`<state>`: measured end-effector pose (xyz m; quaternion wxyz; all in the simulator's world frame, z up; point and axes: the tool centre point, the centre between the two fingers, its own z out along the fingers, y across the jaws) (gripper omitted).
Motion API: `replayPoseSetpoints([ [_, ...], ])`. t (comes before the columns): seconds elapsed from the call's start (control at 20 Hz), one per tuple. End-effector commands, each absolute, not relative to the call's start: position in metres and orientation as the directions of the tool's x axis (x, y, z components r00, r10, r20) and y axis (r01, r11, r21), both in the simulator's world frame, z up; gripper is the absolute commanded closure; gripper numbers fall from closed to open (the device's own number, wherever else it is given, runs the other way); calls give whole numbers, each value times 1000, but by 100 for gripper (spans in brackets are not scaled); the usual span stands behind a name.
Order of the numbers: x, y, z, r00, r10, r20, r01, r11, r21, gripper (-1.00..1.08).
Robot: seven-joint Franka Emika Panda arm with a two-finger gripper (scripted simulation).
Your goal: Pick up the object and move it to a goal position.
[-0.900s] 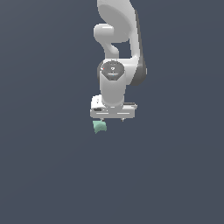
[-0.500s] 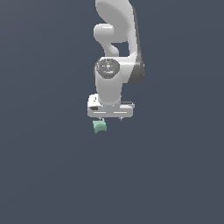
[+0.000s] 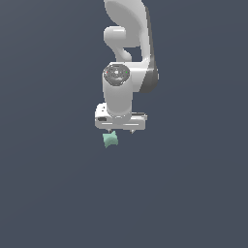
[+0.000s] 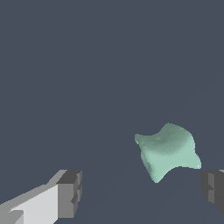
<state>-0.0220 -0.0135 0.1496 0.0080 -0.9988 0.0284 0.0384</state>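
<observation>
One arm: the white Panda (image 3: 127,72) fills the upper centre of the exterior view, reaching straight down.
Surface: plain dark grey-blue (image 3: 53,193) across the whole frame in both views; no goal marker shows on it.
Claw: the claw (image 3: 121,130) hangs at mid-frame in the exterior view; in the wrist view its two dark pads (image 4: 70,193) stand wide apart at the lower corners, spread well beyond the width of the lump and holding nothing.
Object: the mint-green object (image 3: 110,139) lies just below the claw, slightly toward the exterior view's left; in the wrist view (image 4: 168,151) it sits in the lower right of the frame, between the pads but close to one of them, touching neither.
Step in hand: the approach, I judge, with the pick not yet made.
Next move: likely a small sideways shift to centre the lump between the pads, then a descent around it and a close.
</observation>
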Motion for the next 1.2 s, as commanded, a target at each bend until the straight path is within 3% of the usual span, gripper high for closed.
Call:
replayPoseSetpoints([
  [0.0,-22,-15,148,994,-81,-76,-82,-997,-12,-92],
  [0.55,-27,-24,137,950,-307,-66,-307,-952,-2,-92],
  [1.15,-34,-41,119,776,-630,-44,-630,-776,9,-92],
])
